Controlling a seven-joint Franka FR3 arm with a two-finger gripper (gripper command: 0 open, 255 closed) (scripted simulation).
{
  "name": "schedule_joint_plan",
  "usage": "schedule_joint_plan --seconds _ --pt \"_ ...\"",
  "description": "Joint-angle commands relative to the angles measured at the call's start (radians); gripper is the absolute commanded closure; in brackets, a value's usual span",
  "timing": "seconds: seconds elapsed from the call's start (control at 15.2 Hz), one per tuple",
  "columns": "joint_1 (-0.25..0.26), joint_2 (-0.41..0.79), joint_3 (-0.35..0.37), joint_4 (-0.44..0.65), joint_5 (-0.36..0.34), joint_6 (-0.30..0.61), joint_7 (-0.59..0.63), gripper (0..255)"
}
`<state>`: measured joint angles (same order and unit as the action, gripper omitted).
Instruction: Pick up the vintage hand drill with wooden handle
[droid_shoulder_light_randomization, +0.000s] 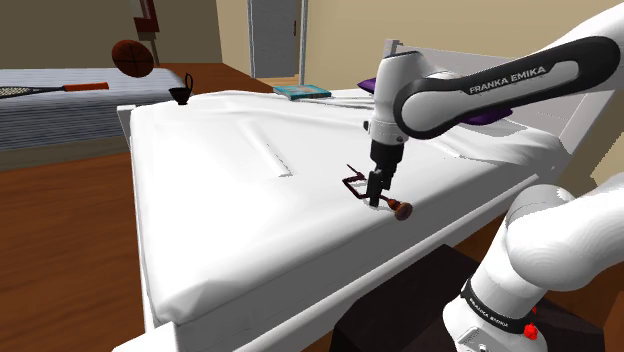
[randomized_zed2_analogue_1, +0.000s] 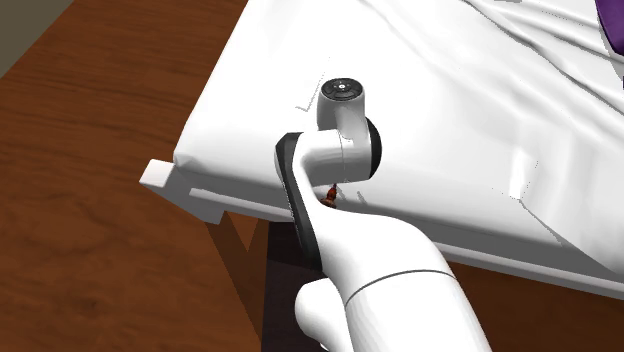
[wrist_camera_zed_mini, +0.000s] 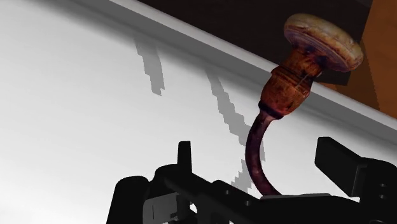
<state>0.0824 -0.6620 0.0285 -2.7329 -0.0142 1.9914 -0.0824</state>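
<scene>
On the bed (droid_shoulder_light_randomization: 220, 200), close to the edge nearest the stand (droid_shoulder_light_randomization: 400, 310) — the hand drill (droid_shoulder_light_randomization: 399, 210), with the gripper (droid_shoulder_light_randomization: 377, 196) directly above, one finger to each side of the shaft without touching it. At the bed's far side, a book (droid_shoulder_light_randomization: 303, 91); at the far corner toward the shoulder view's left, a cup (droid_shoulder_light_randomization: 183, 94). Beyond that corner, a second bed (droid_shoulder_light_randomization: 60, 110) — racket (droid_shoulder_light_randomization: 50, 89) on top. Behind everything, a door (droid_shoulder_light_randomization: 275, 38).
</scene>
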Motion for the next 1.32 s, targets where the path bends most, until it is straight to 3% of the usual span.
schedule_joint_plan --seconds 0.0,0.07,0.66,1.25 --pt "0.0 0.003 0.0 -0.006 0.0 0.01 0.0 0" --pt "0.001 0.003 0.001 -0.006 0.001 0.01 0.001 255" --pt "0.0 0.004 0.0 -0.006 0.0 0.01 0.0 255" --pt "0.0 -0.038 -0.002 0.092 0.0 -0.129 -0.004 255"
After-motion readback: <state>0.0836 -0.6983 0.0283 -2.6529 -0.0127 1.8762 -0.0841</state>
